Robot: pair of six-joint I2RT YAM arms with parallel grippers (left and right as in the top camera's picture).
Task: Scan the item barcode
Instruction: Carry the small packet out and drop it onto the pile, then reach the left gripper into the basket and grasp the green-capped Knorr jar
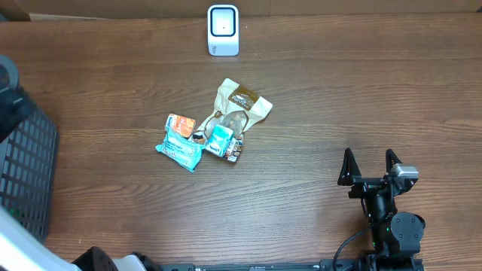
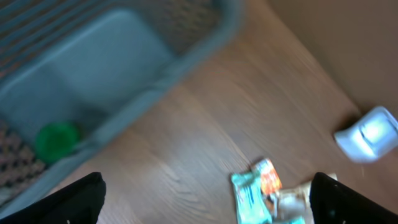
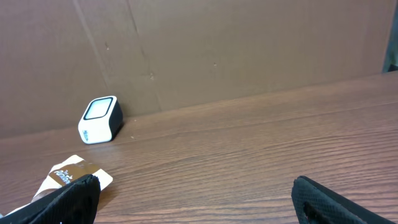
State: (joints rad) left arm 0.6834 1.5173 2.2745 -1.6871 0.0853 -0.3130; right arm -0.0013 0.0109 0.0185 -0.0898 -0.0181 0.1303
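Left gripper, right gripper spread wide, empty; packets overlap near scanner, grab may snag two, barcodes probably face-down

At the far edge of the table, near centre: scanner. Nearer, mid-table: bag, with packets touching at its near left. Far left, at the table's edge: basket, with a small object inside. Near right, well apart from the pile: right gripper.
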